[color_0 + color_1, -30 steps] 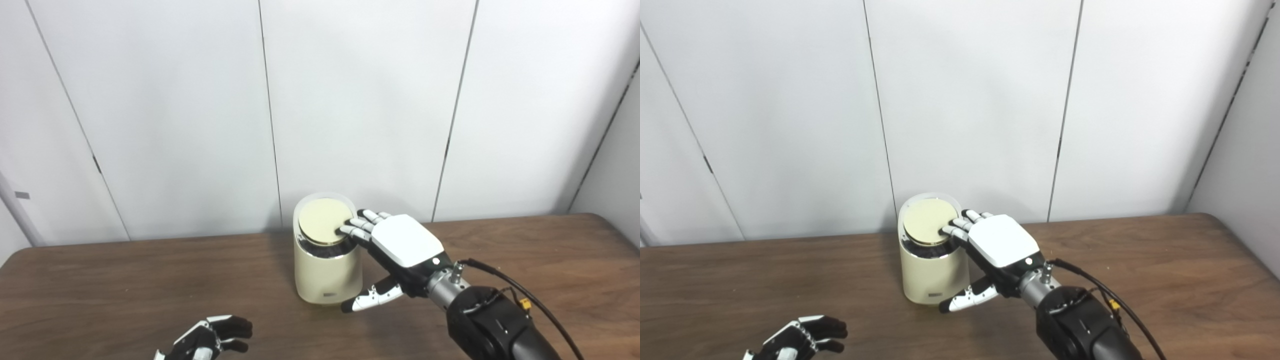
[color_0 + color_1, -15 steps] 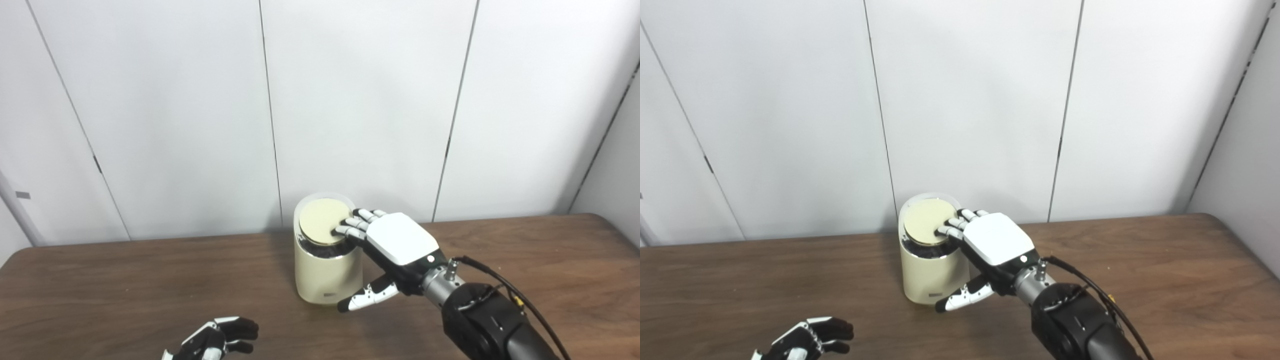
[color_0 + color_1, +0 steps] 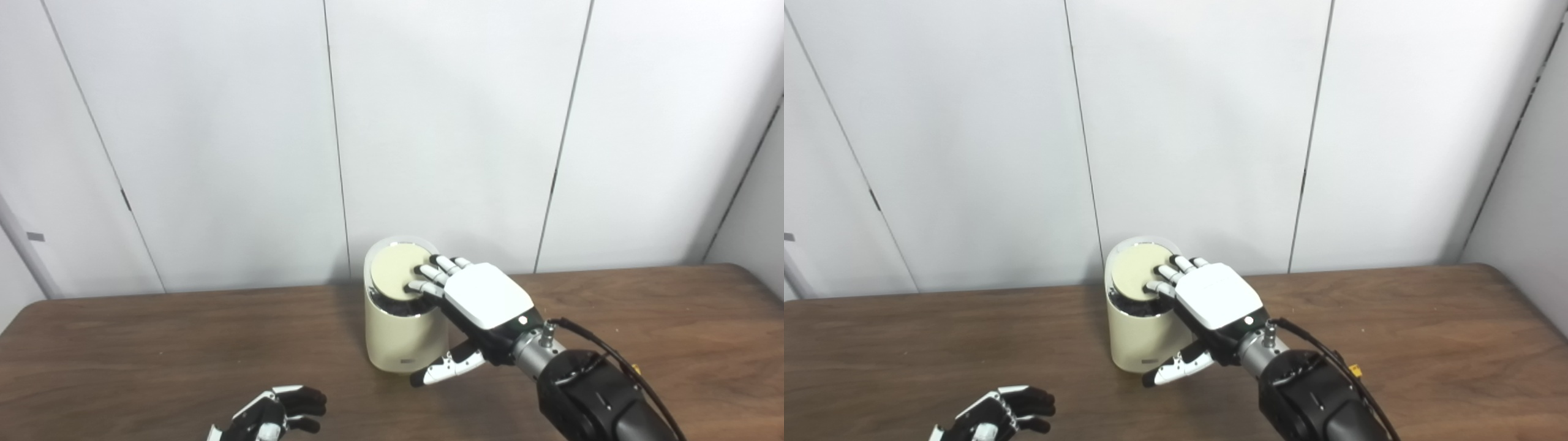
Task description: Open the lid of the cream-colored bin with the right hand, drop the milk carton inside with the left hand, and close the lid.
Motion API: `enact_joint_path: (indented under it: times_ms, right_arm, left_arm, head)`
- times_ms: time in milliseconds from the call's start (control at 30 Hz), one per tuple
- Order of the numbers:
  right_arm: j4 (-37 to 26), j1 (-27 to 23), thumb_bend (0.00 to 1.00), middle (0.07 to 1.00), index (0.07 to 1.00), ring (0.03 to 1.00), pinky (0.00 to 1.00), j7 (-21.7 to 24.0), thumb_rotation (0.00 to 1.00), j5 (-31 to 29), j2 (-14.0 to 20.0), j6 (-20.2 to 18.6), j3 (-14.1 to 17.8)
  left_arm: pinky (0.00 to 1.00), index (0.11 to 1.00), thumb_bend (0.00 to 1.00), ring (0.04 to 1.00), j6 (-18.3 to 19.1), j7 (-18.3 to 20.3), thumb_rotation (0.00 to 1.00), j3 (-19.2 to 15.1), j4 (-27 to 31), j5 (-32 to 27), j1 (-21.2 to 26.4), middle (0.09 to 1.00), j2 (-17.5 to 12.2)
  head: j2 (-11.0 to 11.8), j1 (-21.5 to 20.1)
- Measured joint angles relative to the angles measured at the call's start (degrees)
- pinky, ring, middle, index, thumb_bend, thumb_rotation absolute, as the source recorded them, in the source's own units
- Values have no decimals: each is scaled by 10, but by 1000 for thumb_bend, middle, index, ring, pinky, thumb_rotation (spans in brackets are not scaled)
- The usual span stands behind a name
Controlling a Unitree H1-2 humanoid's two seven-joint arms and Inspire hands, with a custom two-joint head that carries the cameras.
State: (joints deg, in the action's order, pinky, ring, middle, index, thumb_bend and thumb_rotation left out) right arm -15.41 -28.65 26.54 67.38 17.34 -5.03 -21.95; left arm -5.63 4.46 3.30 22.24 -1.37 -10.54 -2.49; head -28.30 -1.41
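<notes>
Spanning the scene, the wooden table (image 3: 122, 343) carries the cream-colored bin (image 3: 401, 334) near its far edge; the right hand (image 3: 484, 300), released, rests fingertips on the bin's lid (image 3: 395, 278), while the left hand (image 3: 269, 416), fingers curled and empty, sits nearer than the bin

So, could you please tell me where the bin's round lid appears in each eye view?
Left eye view: the lid sits just right of centre, atop the cream bin.
Right eye view: it sits left of centre.
Shared landmark: the right hand, its fingertips resting on the lid.
</notes>
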Motion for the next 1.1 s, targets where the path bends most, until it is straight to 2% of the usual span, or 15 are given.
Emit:
enact_joint_path:
  times_ms: [200, 467, 967, 1100]
  right_arm:
    - [0, -1, 737, 999, 801, 1000, 997, 1, 747, 22, -3, 4, -5]
    - [0, -7, 758, 1000, 738, 1000, 1000, 2, 765, 49, -8, 7, -8]
    - [9, -11, 786, 1000, 769, 1000, 1000, 14, 781, 48, -12, 4, -4]
    - [9, -11, 789, 1000, 815, 1000, 1000, 18, 835, 41, -13, 3, -1]
  left_arm:
    - [586, 648, 392, 651, 0, 0, 841, 0, 1, 0, 0, 656, 1]
    - [585, 646, 385, 650, 3, 0, 828, 0, 5, 0, 0, 657, 1]
    - [580, 648, 394, 644, 8, 0, 821, 0, 21, -3, 0, 657, 1]
    - [574, 646, 373, 641, 8, 0, 831, -1, 21, 0, 0, 654, 1]
  head:
    - [-3, 0]
    - [-7, 0]
    - [-11, 1]
    - [-11, 4]
